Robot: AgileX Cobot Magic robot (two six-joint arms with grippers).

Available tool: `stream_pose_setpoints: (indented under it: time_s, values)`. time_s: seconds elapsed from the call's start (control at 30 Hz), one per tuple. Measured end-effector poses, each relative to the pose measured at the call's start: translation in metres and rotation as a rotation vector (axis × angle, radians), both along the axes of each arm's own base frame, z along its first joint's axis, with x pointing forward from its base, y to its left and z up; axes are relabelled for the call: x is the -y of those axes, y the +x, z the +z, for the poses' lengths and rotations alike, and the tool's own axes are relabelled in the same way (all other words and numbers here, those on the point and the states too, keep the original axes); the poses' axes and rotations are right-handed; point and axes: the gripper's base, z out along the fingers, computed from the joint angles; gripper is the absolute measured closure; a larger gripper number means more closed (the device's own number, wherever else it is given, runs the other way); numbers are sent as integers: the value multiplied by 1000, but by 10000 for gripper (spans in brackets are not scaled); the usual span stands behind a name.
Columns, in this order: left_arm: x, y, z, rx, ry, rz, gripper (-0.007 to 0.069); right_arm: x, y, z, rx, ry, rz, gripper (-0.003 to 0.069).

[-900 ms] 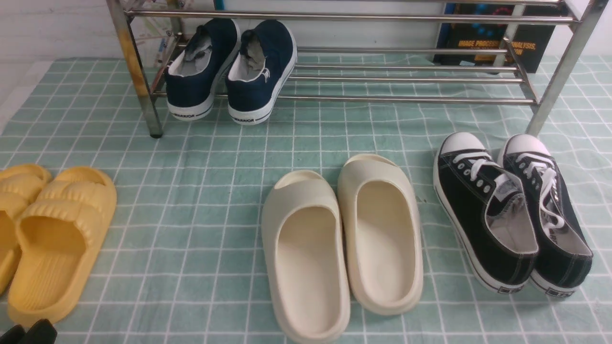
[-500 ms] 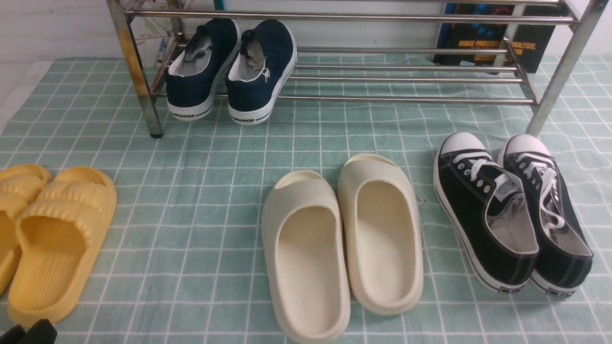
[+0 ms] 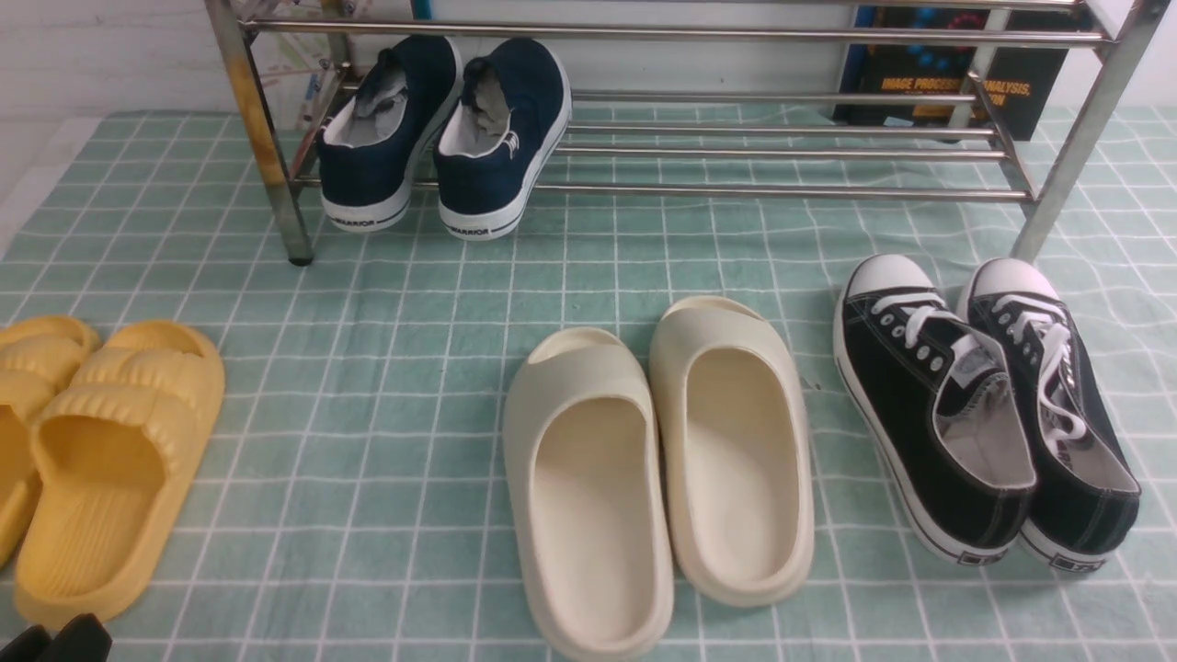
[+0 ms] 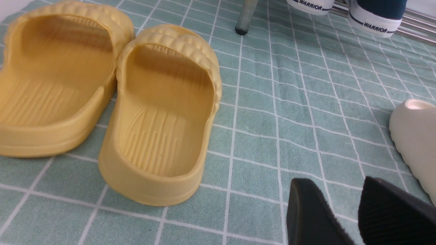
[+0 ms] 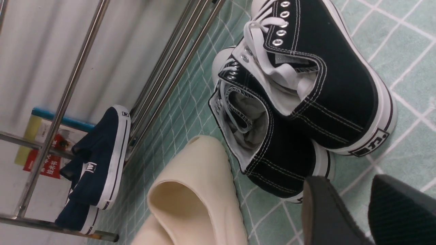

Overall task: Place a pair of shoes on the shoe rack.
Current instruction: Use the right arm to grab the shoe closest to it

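Observation:
The pair of shoes, two black canvas sneakers [image 3: 929, 405] [image 3: 1057, 405] with white toe caps and laces, stands side by side on the green checked cloth at the right, toes toward the shoe rack [image 3: 782, 191]. In the right wrist view the sneakers [image 5: 327, 78] [image 5: 272, 146] lie just beyond my right gripper [image 5: 347, 182]. It is open, with only cloth between its fingers, close behind the heels and not touching them. My left gripper [image 4: 335, 183] is open and empty over bare cloth beside the yellow slippers [image 4: 163, 112]. Its tips show at the front view's bottom left [image 3: 51, 636].
Navy slip-on shoes [image 3: 441, 138] sit on the left part of the rack's lower bars. Cream slippers [image 3: 657, 460] stand mid-cloth, just left of the sneakers. Yellow slippers [image 3: 101, 460] are at the far left. A dark book [image 3: 956, 83] leans behind the rack's right end.

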Motion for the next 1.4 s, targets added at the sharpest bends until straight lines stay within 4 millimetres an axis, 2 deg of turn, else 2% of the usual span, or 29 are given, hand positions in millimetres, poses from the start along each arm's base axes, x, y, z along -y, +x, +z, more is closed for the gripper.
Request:
stream_pose_setpoints:
  time_s: [0.2,0.3,0.4,0.43,0.47,0.5,0.53,0.57,0.6,0.63,0.73,0.8,0.83,0.87,0.9,1.03,1.13,1.2,1.27,1.33,1.37,1.4]
  values:
    - [0,0,0,0,-1,0,386,2,0,0,8,-62,-4,419]
    - [0,0,0,0,-1,0,386,2,0,9,40,-134,12,419]
    - [0,0,0,0,-1,0,386,1,-3,53,131,-355,57,447]
    - [0,0,0,0,-1,0,386,1,-3,56,135,-383,63,450]
    - [0,0,0,0,-1,0,386,0,0,79,116,-497,109,487]
    - [0,0,0,0,-1,0,386,-1,-1,83,122,-498,110,492]
    - [0,0,0,0,-1,0,386,-2,5,106,78,-608,179,533]
    - [0,0,0,0,-1,0,386,-3,5,109,72,-634,192,546]
    - [0,0,0,0,-1,0,386,-4,15,130,14,-716,270,592]
    - [0,0,0,0,-1,0,386,-6,23,141,-56,-771,356,631]
    - [0,0,0,0,-1,0,386,-10,49,161,-215,-847,563,662]
    - [0,0,0,0,-1,0,386,-13,66,166,-290,-856,672,663]
    - [0,0,0,0,-1,0,386,-14,67,166,-299,-857,694,663]
    - [0,0,0,0,-1,0,386,-20,85,167,-341,-872,782,663]
    - [0,0,0,0,-1,0,386,-21,87,169,-341,-877,792,662]
    - [0,0,0,0,-1,0,386,-44,124,166,-433,-1006,1005,658]
    - [0,0,0,0,-1,0,386,-57,141,159,-508,-1056,1066,650]
    - [0,0,0,0,-1,0,386,-70,165,150,-604,-1114,1067,630]
    - [0,0,0,0,-1,0,386,-77,180,144,-659,-1150,1043,596]
    - [0,0,0,0,-1,0,386,-86,198,132,-712,-1180,1029,530]
    - [0,0,0,0,-1,0,386,-88,201,129,-722,-1179,1028,522]
    - [0,0,0,0,-1,0,386,-95,214,119,-750,-1182,1016,433]
